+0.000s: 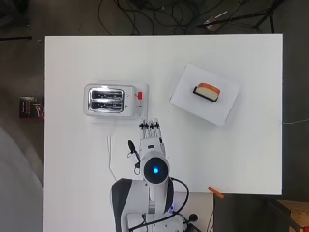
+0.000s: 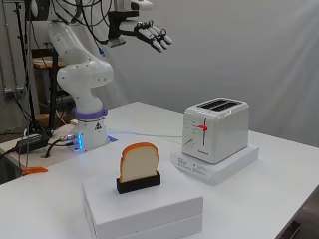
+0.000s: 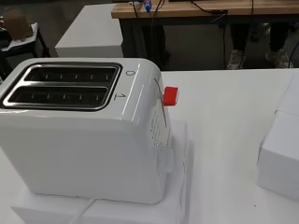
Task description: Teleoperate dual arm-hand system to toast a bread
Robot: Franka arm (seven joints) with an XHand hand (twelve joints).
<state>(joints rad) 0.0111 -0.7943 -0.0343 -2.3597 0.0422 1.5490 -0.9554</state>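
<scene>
A white two-slot toaster [image 1: 110, 100] [image 2: 216, 128] [image 3: 84, 130] with a red lever [image 1: 140, 95] [image 2: 202, 128] [image 3: 171, 96] stands on a flat white base; both slots are empty. A slice of bread [image 1: 207, 90] [image 2: 139, 162] stands upright in a black holder [image 2: 138, 184] on a white box [image 1: 205, 94] [image 2: 144, 206]. My hand [image 1: 150, 135] [image 2: 149, 32] hovers high above the table, just in front of the toaster's lever end, fingers straight and spread, holding nothing.
The toaster's white cord [image 1: 111, 154] runs along the table toward the arm's base. An orange object [image 1: 216, 192] [image 2: 34, 170] lies at the table's near edge by the base. The corner of the white box [image 3: 280, 154] shows in the wrist view.
</scene>
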